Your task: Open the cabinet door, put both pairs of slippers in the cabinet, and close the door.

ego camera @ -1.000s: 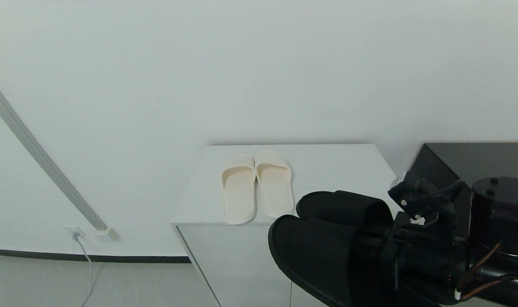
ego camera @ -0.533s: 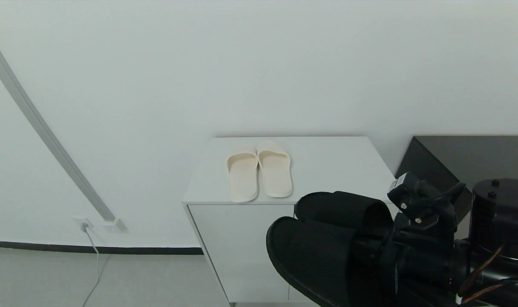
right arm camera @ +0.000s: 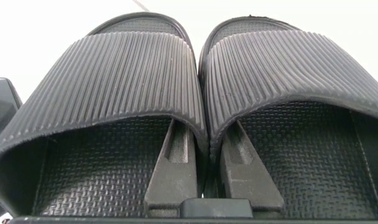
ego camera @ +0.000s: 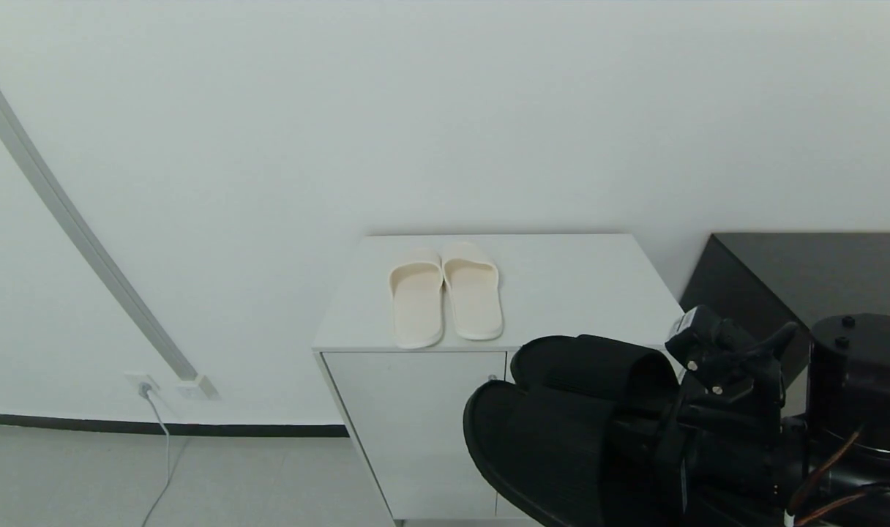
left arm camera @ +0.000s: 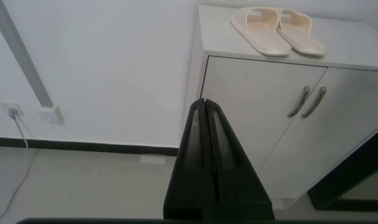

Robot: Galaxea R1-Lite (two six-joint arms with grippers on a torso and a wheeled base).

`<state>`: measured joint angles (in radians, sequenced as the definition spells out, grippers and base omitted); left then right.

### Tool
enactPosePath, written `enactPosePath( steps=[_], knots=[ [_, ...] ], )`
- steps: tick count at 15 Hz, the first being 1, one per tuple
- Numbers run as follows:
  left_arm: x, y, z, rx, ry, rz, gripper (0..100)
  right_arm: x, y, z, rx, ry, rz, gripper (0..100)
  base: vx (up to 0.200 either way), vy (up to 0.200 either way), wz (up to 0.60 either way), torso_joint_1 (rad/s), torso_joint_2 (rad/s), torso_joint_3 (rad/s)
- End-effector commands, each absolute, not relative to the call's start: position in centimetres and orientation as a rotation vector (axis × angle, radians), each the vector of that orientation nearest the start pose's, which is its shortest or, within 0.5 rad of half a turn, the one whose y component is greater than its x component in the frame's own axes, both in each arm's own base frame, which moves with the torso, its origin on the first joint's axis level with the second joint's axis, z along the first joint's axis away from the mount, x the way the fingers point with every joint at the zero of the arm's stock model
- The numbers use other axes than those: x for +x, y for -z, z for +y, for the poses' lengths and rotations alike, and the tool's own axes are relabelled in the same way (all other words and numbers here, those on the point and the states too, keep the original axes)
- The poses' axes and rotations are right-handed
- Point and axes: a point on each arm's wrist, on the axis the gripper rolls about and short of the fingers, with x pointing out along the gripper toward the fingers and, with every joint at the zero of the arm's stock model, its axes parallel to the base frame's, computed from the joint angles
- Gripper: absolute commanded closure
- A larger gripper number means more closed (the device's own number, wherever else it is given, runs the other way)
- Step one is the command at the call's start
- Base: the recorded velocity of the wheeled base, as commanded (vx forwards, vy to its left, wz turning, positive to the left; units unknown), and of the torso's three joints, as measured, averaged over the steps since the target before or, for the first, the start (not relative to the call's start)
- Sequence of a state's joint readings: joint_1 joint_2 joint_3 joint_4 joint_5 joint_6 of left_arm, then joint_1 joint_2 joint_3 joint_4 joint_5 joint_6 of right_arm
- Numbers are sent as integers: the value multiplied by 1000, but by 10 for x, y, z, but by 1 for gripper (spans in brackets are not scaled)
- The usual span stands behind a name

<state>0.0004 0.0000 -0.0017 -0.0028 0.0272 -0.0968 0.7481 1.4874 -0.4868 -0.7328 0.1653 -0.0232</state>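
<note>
Cabinet (ego camera: 577, 285) in white stands against the wall, both doors shut. Black slippers (ego camera: 569, 432) hang in the air before its right side, held side by side by the right claw (right arm camera: 204, 134), one finger inside each, pinching their inner walls together. Cream slippers (ego camera: 445, 295) lie paired on the cabinet's top, near its front edge. The left claw (left arm camera: 204, 109) points toward the cabinet's front, well apart from it, fingers pressed flat together. Two handles (left arm camera: 307, 101) sit where the doors meet.

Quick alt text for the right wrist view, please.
The right gripper is shut on a pair of black slippers, one finger inside each, pinching their touching inner sides together. Ribbed straps arch over the fingers.
</note>
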Motion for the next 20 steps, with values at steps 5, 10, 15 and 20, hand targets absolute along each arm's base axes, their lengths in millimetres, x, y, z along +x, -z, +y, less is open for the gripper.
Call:
enactPosePath(
  steps=[5,10,15,20],
  knots=[
    [-23,-76,1,-98,-29,-6,100,167,-164,160,-104,-912,261,100,0,0,0,0,0,0],
    [-23,-76,1,-95,-29,-6,100,167,-163,160,-105,-913,263,100,0,0,0,-52,121,64],
    [-23,-76,1,-92,-26,-6,100,167,-161,161,-109,-918,271,100,0,0,0,-156,349,192],
    [-23,-76,0,-92,-21,-3,100,166,-156,163,-116,-922,289,100,0,0,0,-174,407,225]
  ],
)
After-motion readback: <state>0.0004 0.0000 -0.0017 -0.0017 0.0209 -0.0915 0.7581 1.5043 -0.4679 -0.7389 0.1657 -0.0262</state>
